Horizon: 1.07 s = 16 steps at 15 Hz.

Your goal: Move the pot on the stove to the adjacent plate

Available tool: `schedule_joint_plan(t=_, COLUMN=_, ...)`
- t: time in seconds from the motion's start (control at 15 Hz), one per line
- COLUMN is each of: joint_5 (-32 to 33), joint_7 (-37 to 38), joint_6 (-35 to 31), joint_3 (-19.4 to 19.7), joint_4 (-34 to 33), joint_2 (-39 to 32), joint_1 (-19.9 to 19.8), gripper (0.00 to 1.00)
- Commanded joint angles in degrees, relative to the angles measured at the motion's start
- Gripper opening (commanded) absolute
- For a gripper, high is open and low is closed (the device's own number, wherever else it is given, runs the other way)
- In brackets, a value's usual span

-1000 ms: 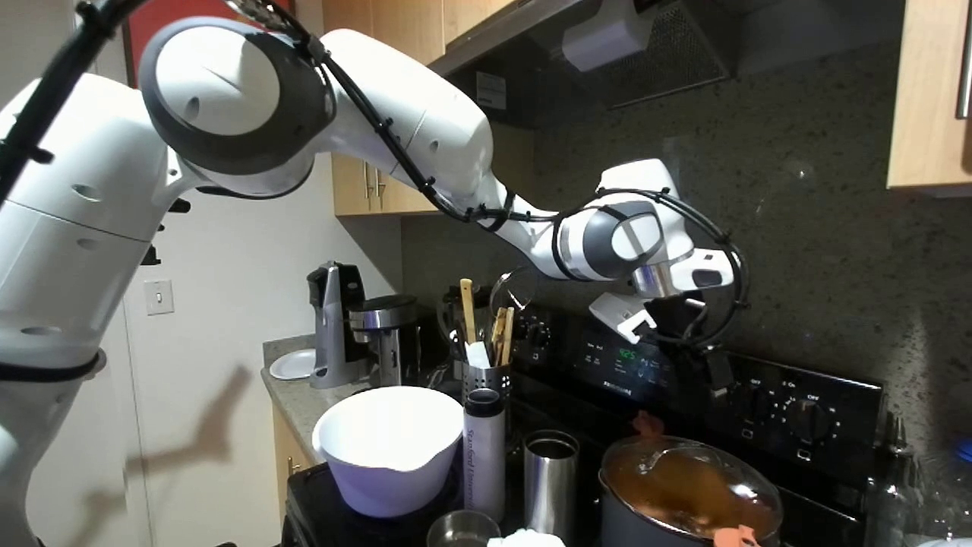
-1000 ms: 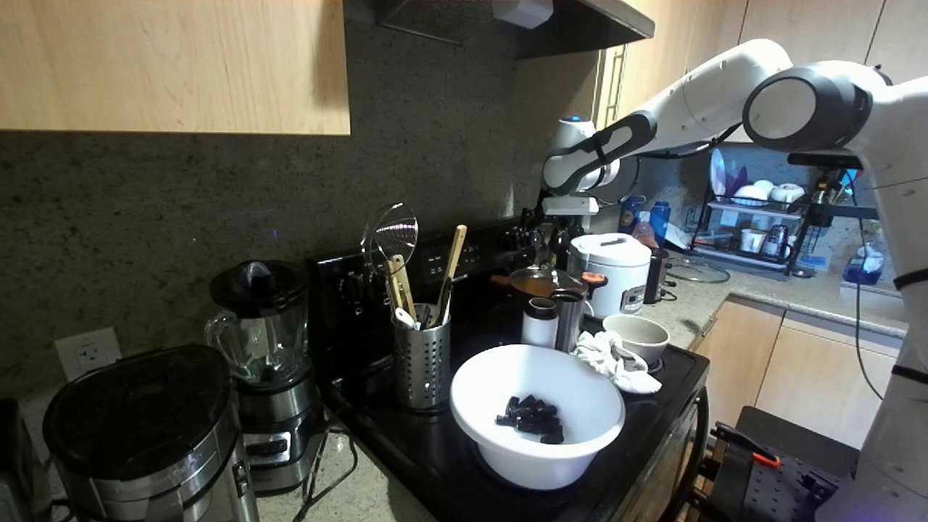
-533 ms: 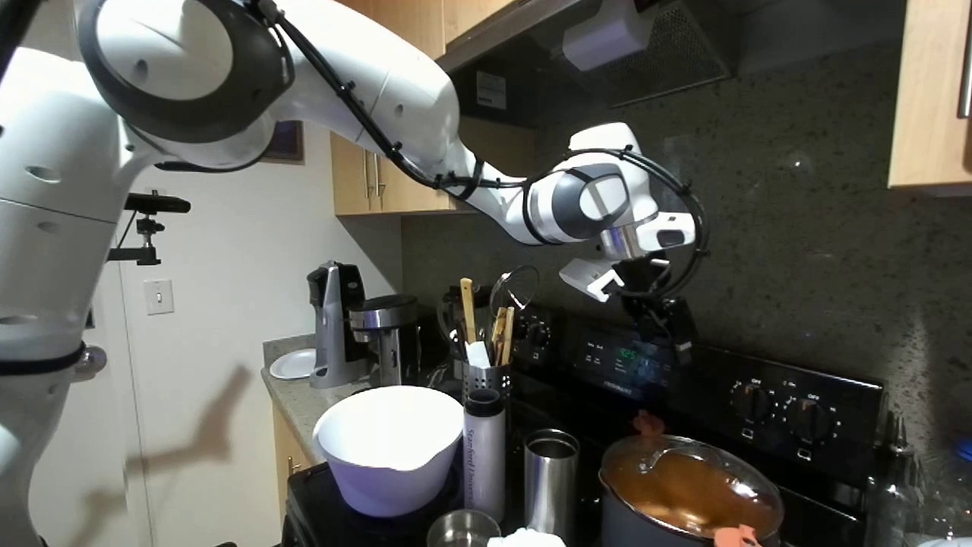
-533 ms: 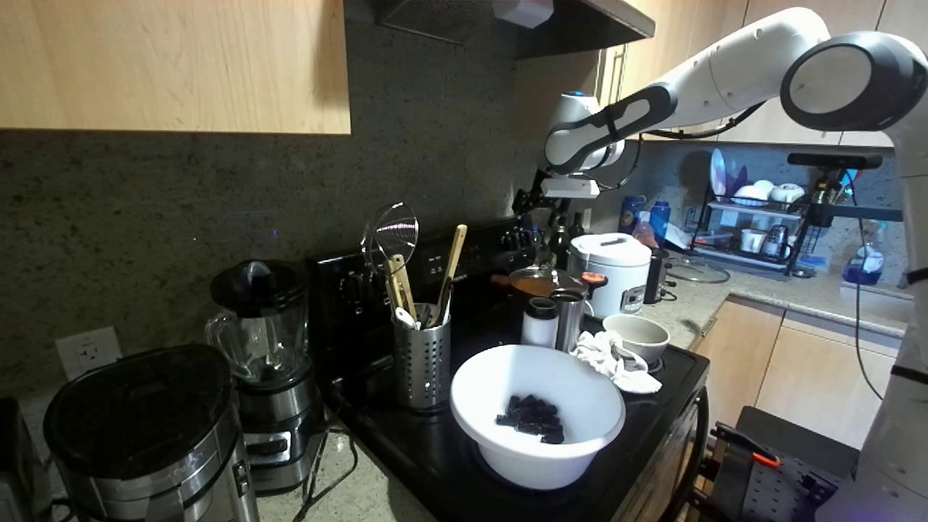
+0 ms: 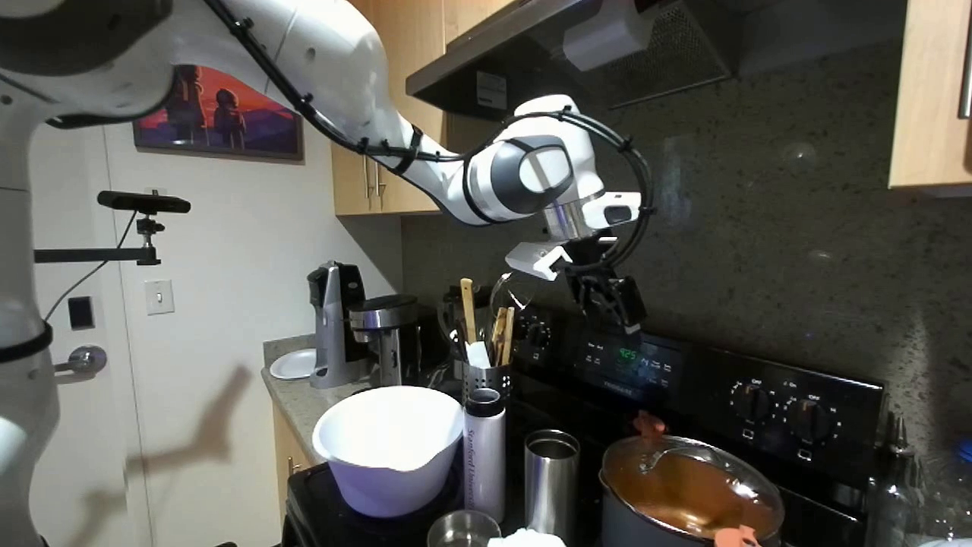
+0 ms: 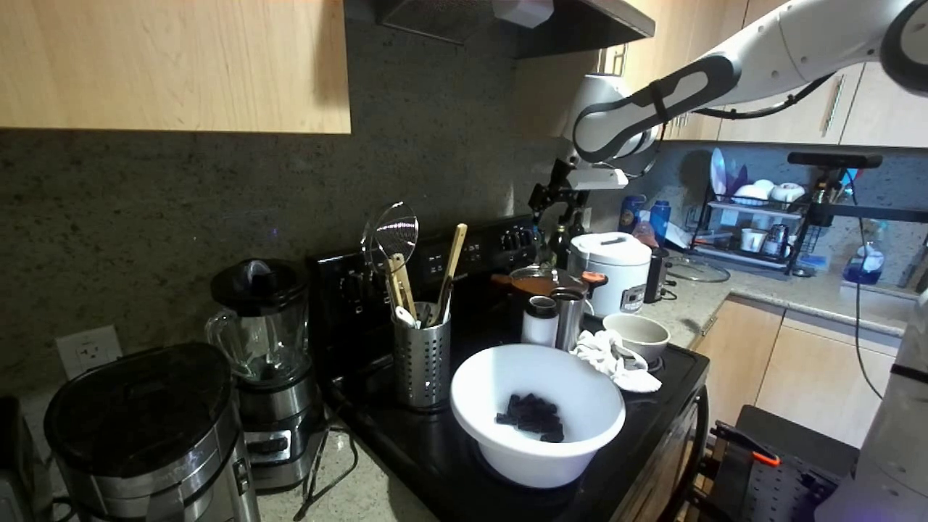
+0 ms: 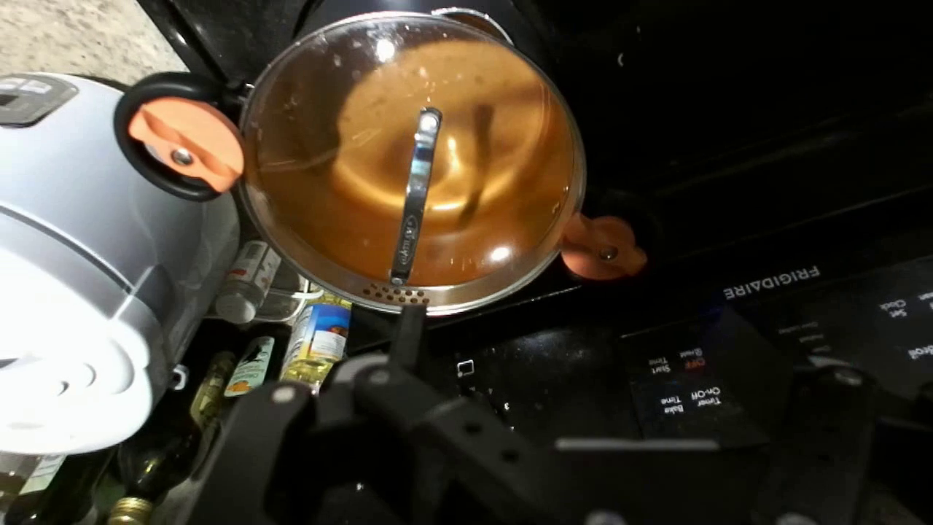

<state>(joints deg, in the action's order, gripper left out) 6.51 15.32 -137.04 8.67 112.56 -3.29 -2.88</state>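
The pot [image 5: 687,494] stands on the black stove [image 5: 585,410] with a glass lid on it. It has a brown-orange inside and orange-red handle grips, and it also shows in an exterior view [image 6: 540,281], partly behind steel cups. In the wrist view the pot [image 7: 452,168] fills the upper middle, with a metal strap handle across its lid. My gripper [image 5: 613,304] hangs in the air above the stove's back panel, apart from the pot. In the wrist view its fingers [image 7: 572,313] are spread and empty. A white plate [image 5: 294,364] lies on the far counter.
A white bowl [image 6: 538,406] with dark pieces, a white tumbler [image 5: 484,452], a steel cup [image 5: 550,482], a utensil holder [image 6: 422,362] and a white cloth [image 6: 616,362] stand on the stove. A white rice cooker [image 6: 610,264] is beside the pot. A range hood [image 5: 531,68] hangs above.
In the exterior views the arm and gripper have moved away from above the pot, leftward and up in one picture, slightly up in the other. The pot and other objects have not moved.
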Motion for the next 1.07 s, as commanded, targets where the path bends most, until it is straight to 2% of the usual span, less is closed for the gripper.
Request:
schedule_joint_plan(t=0.0, joint_5=2.3, joint_7=-0.1, joint_6=-0.4, joint_3=-1.4, joint_4=8.6, joint_2=8.6, joint_1=-0.6, gripper=1.00)
schedule_joint_plan(t=0.2, joint_5=3.2, joint_7=-0.6, joint_6=1.0, joint_3=-2.5, joint_4=12.4, joint_2=12.7, joint_1=-1.0, gripper=1.00)
schedule_joint_plan(t=0.27, joint_5=1.8, joint_7=-0.3, joint_6=0.2, joint_3=-2.4, joint_4=8.2, joint_2=8.4, joint_1=-1.3, gripper=1.00)
schedule_joint_plan(t=0.47, joint_5=1.9, joint_7=-0.4, joint_6=0.3, joint_3=-2.9, joint_4=11.0, joint_2=11.0, joint_1=-1.5, gripper=1.00)
schedule_joint_plan(t=1.0, joint_5=1.9, joint_7=-0.5, joint_6=0.3, joint_3=-2.9, joint_4=11.4, joint_2=11.2, joint_1=-1.6, gripper=1.00)
